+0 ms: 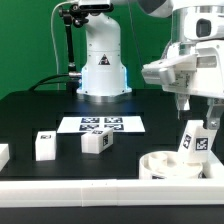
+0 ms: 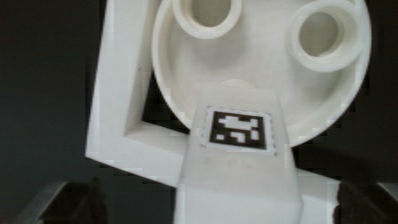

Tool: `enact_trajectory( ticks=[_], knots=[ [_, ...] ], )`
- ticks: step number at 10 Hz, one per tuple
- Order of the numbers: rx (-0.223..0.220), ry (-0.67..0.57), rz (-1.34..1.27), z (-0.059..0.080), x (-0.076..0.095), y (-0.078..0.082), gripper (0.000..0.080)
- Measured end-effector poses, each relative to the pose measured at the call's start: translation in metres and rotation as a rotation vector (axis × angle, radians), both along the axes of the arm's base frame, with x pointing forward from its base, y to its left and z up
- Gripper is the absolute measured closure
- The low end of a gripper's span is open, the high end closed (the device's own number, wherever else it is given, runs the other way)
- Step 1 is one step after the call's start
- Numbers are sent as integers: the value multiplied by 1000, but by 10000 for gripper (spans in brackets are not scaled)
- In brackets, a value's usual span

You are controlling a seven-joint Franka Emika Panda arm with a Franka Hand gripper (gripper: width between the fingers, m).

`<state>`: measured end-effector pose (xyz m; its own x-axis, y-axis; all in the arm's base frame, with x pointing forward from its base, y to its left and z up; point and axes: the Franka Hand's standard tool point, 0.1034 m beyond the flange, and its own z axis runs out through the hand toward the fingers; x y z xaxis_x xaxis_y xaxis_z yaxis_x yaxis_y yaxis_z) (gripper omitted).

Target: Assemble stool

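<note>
The round white seat (image 1: 165,166) lies at the front of the exterior view's right, against the white rail. In the wrist view the seat (image 2: 249,75) shows two round sockets. A tagged leg block (image 1: 193,141) stands tilted in the seat. My gripper (image 1: 197,110) hangs just over its top end, open. In the wrist view the leg (image 2: 240,150) runs between my dark fingers (image 2: 71,200), with a gap on each side, and my gripper (image 2: 217,208) holds nothing. Two more leg blocks (image 1: 43,146) (image 1: 96,141) lie on the black table at the exterior view's left.
The marker board (image 1: 100,125) lies flat in front of the robot base (image 1: 102,70). A long white rail (image 1: 80,190) borders the table's front edge. Another white block (image 1: 3,154) shows at the far left edge.
</note>
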<state>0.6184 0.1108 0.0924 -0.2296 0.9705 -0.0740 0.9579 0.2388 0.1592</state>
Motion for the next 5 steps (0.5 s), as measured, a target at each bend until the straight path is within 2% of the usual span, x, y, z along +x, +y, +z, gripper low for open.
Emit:
enact_trajectory(
  ticks=[3, 5],
  knots=[
    [-4, 14, 9, -8, -3, -2, 150],
    [-4, 14, 7, -9, -3, -2, 402]
  ],
)
